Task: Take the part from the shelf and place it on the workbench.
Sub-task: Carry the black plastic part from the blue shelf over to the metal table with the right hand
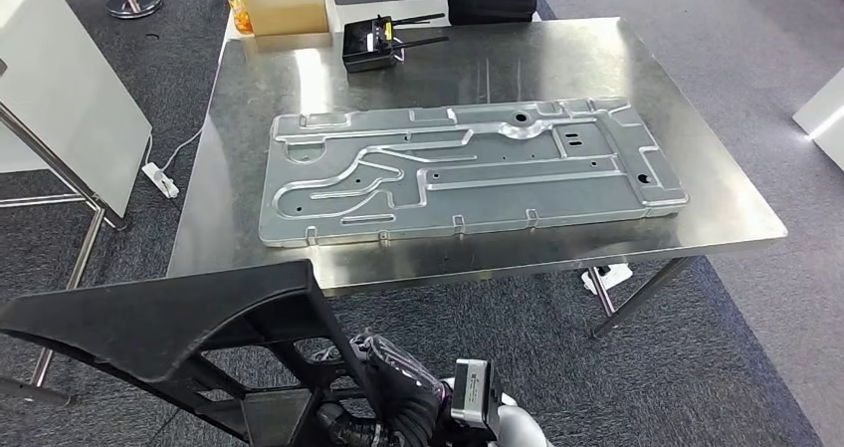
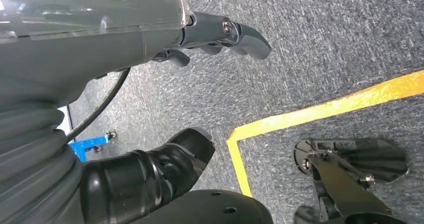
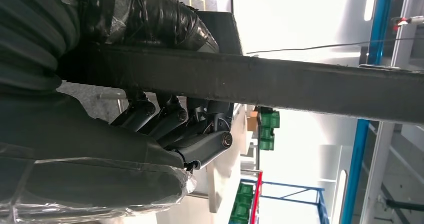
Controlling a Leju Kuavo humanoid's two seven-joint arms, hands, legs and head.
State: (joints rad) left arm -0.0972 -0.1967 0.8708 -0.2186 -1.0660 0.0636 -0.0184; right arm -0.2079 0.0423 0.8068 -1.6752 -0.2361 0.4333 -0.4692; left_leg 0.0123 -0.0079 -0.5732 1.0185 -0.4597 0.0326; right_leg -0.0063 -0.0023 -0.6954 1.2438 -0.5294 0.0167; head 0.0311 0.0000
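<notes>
The right robot hand (image 1: 398,392) grips a black frame part (image 1: 169,328), cut off at the picture edge, short of the bench (image 1: 717,208). The left robot hand (image 2: 215,34) hangs over carpet, fingers apart, holding nothing.

We see our right hand (image 1: 398,392) gripping a black framed part (image 1: 169,333) low before the steel workbench (image 1: 697,118), where a stamped metal panel (image 1: 468,168) lies flat.

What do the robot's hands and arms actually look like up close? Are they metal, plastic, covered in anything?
The left hand has dark grey, smooth, rounded fingers hinged with small silver screws, behind a grey ribbed cover under clear plastic wrap; a thin black cable loops beside it. The right hand looks alike: dark jointed fingers, black wrapping, crinkled clear film. From the head view, a silver forearm with a small grey box sits behind it.
</notes>
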